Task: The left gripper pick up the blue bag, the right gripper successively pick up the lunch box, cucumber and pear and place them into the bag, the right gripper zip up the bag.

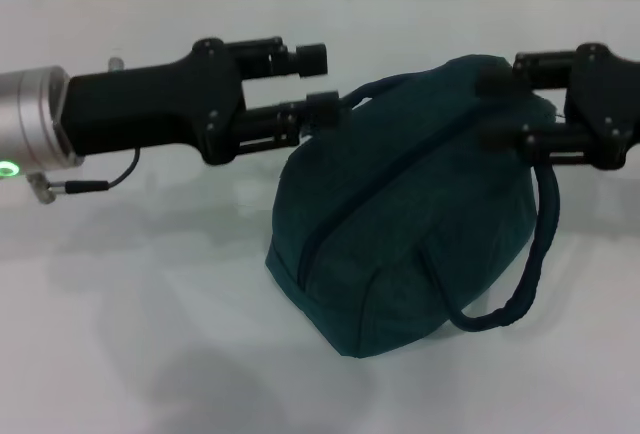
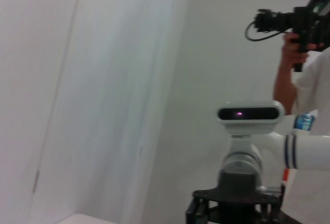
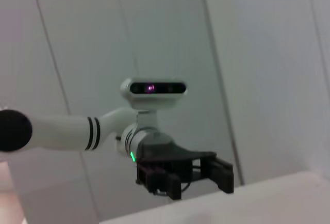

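Hands (image 1: 318, 82) (image 1: 497, 109) at zipped bag (image 1: 400, 224)

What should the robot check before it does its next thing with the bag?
1. Bag sitting on the table: ok, it rests there bulging.
2. Zipper closed: ok, it looks shut along the part that shows.
3. Left claw on the near handle: no, its lower finger hovers above the bag.
4. Right claw at the bag's other end: ok, in the air above it, not gripping.
5. Lunch box, cucumber and pear inside: cannot tell, none shows outside the bag.
6. Loose handle clear of the claws: ok, it hangs down the side.
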